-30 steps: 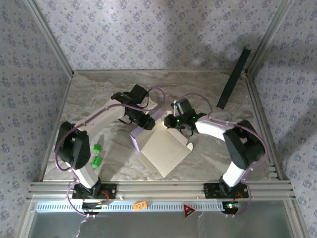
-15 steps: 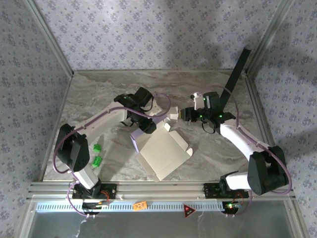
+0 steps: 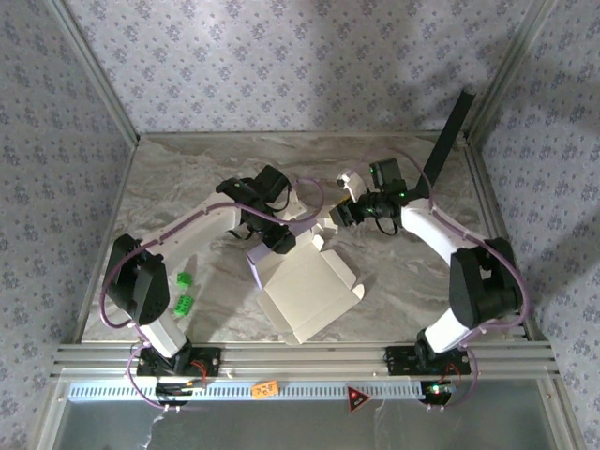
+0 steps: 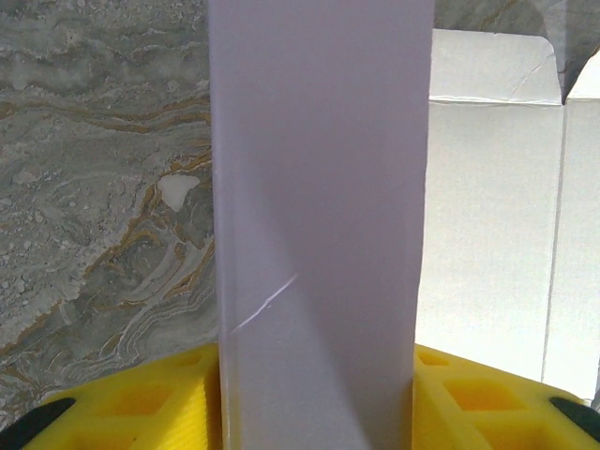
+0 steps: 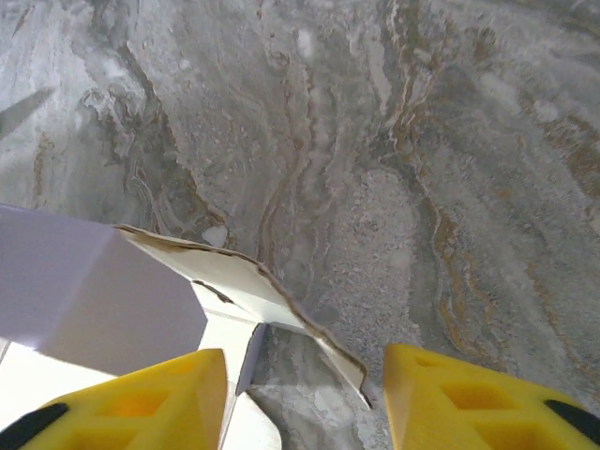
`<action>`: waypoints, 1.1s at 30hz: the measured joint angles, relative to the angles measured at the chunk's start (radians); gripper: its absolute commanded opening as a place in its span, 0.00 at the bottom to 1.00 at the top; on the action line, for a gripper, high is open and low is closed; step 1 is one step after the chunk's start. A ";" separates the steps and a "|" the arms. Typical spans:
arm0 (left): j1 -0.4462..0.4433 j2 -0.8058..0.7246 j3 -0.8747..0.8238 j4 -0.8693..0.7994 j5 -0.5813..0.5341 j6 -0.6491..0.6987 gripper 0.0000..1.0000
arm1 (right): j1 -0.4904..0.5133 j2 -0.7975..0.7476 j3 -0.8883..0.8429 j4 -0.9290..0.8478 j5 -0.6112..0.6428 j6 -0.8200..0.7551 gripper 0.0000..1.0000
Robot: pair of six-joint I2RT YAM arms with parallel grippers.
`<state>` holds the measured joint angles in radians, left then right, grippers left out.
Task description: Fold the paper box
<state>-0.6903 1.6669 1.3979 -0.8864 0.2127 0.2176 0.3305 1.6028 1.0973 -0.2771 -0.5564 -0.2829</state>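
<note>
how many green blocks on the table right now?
2. First green block lies on the table, left of the paper box; second green block lies just nearer the front edge. Others may be hidden under the arms.

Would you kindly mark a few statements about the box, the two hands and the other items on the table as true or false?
1. The left hand grips a lavender panel of the paper box. True.
2. The right hand is clamped on a green block. False: its fingers stand apart above the marble table, with a box flap beside them.
3. The green blocks lie on the table, apart from the box. True.
4. The long black panel lies flat on the box. False: it leans in the far right corner.
</note>
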 measured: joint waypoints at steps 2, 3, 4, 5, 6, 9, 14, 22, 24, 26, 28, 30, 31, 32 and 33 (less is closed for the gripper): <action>0.000 0.000 0.000 0.000 0.000 0.000 0.48 | 0.000 0.032 0.008 -0.013 -0.010 -0.013 0.36; -0.001 0.000 0.000 0.000 0.000 0.000 0.48 | 0.001 0.042 0.009 -0.019 -0.013 -0.019 0.32; -0.002 0.000 0.000 0.000 0.000 0.000 0.48 | 0.004 0.048 0.009 -0.030 -0.013 -0.022 0.27; -0.003 0.000 0.000 0.000 -0.001 0.000 0.48 | 0.008 0.050 0.009 -0.042 -0.012 -0.024 0.21; -0.004 0.000 0.000 0.000 -0.001 -0.001 0.48 | 0.012 0.049 0.009 -0.047 -0.011 -0.028 0.17; -0.004 0.000 0.000 0.000 -0.001 -0.001 0.48 | 0.034 0.034 0.007 -0.049 0.011 -0.023 0.08; -0.004 0.000 0.000 0.000 -0.001 -0.008 0.48 | 0.067 -0.042 -0.026 -0.049 0.068 0.014 0.02; -0.004 0.000 0.000 0.004 -0.005 -0.032 0.47 | 0.153 -0.130 -0.084 -0.018 0.204 0.179 0.00; -0.004 0.000 0.000 0.005 -0.005 -0.044 0.47 | 0.187 -0.150 -0.116 0.006 0.256 0.255 0.00; -0.004 0.000 -0.003 0.009 -0.008 -0.054 0.47 | 0.216 -0.165 -0.142 0.024 0.305 0.327 0.00; -0.004 0.000 -0.010 0.019 -0.012 -0.066 0.46 | 0.246 -0.178 -0.162 0.046 0.360 0.399 0.00; -0.006 0.000 -0.019 0.030 -0.015 -0.079 0.46 | 0.280 -0.193 -0.181 0.069 0.428 0.475 0.00; -0.007 0.000 -0.022 0.034 -0.017 -0.085 0.46 | 0.294 -0.199 -0.187 0.075 0.459 0.501 0.00; -0.011 0.000 -0.026 0.043 -0.020 -0.091 0.46 | 0.312 -0.206 -0.194 0.082 0.497 0.533 0.00; -0.014 0.000 -0.032 0.055 -0.023 -0.100 0.46 | 0.328 -0.211 -0.200 0.089 0.534 0.560 0.00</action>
<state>-0.7040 1.6669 1.3663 -0.8318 0.1894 0.1173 0.6586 1.3918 0.8970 -0.1879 -0.0227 0.2768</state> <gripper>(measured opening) 0.459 0.055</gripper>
